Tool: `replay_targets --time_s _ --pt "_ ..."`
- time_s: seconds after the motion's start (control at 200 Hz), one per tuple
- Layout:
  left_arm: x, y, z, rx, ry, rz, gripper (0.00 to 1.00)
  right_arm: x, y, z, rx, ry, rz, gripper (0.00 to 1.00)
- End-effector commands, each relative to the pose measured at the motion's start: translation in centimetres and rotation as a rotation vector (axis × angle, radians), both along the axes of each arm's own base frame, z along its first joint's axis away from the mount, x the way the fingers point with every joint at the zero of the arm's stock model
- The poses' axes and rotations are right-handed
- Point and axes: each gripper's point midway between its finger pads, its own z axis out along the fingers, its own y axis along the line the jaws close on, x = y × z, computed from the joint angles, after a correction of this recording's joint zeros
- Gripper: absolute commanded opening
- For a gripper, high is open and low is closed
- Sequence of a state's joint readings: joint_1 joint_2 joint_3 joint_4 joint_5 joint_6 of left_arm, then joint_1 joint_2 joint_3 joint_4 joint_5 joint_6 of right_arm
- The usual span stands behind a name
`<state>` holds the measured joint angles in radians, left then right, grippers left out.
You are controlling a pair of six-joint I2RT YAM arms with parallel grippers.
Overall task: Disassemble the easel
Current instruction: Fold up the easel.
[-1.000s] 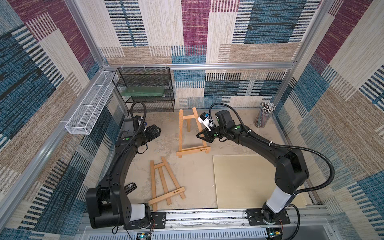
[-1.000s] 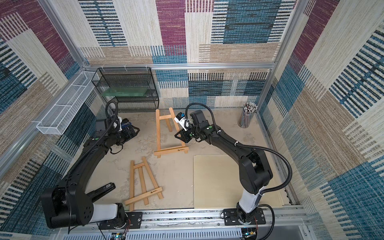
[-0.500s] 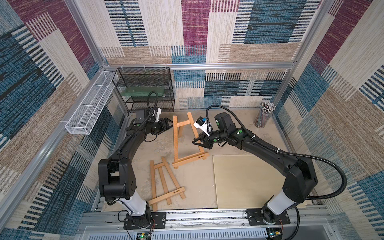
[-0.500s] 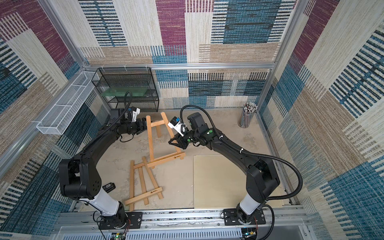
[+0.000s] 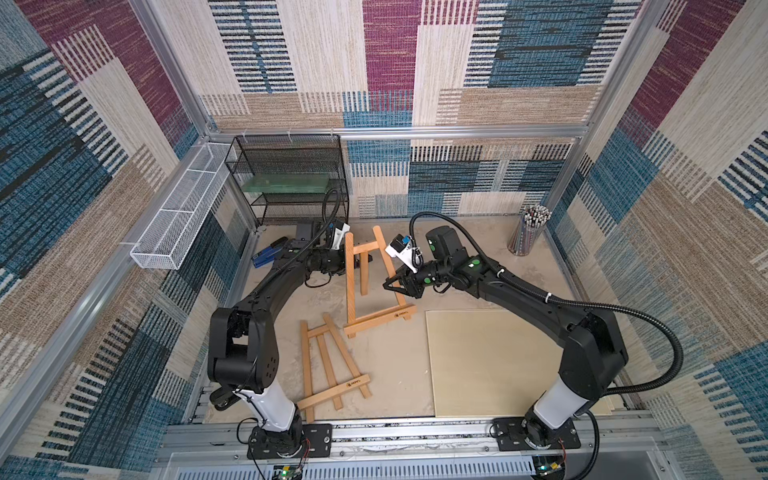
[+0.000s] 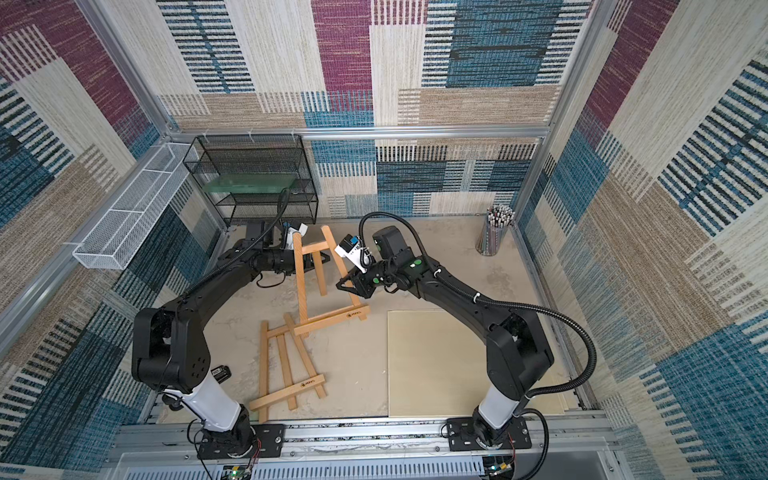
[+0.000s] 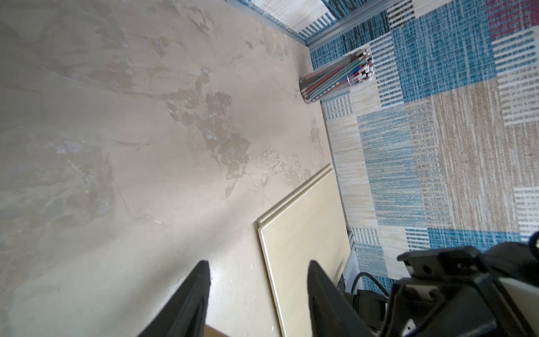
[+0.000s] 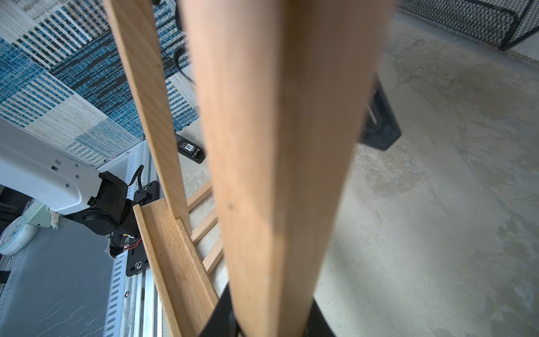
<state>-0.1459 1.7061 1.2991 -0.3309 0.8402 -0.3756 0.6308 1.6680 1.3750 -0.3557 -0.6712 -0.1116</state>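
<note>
- Pale wood slats make up the easel. I judge it light and rigid, with hard square edges and nothing that bends or squashes.
- Its smooth faces could slide in a pinch, and the joints at the crossbar and at the ledge are probably where it gives first, so twisting loads belong near those joints.
- The best hold, as I judge it, is across the flat faces of a leg. A grip partway along steadies the frame, and one closer to a joint helps to part the pieces.
- The easel stands toward the back of the table, between the two arms, ledge end down and frame tilted.
- The right hand is pinching the leg nearer to it about halfway along. In its wrist view that leg fills the gap between the fingers.
- The left hand sits just beside the other leg, near its top. Its fingers are spread, so it grips nothing.
- A second easel lies flat nearer the front, its top just beside the ledge. Whether they touch I cannot tell.
</note>
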Motion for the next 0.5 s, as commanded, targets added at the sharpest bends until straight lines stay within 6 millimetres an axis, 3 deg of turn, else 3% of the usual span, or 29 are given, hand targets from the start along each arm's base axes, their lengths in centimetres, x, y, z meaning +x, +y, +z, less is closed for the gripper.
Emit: replay_targets --time_s 0.0,0.341,0.496 --pt "-1.0 -0.8 0.5 -0.051 -0.032 -0.058 0.53 1.6 0.7 2.2 0.078 -0.063 -0.026 0.0" --pt "-4.8 -3.6 -0.6 -0.144 0.026 -0.159 0.52 3.2 0.7 0.5 0.088 -0.006 -0.092 0.0" --pt "-5.9 -3.4 -2.2 -0.143 0.072 -0.132 0.52 3.3 0.2 -0.8 0.094 0.041 -0.113 0.0"
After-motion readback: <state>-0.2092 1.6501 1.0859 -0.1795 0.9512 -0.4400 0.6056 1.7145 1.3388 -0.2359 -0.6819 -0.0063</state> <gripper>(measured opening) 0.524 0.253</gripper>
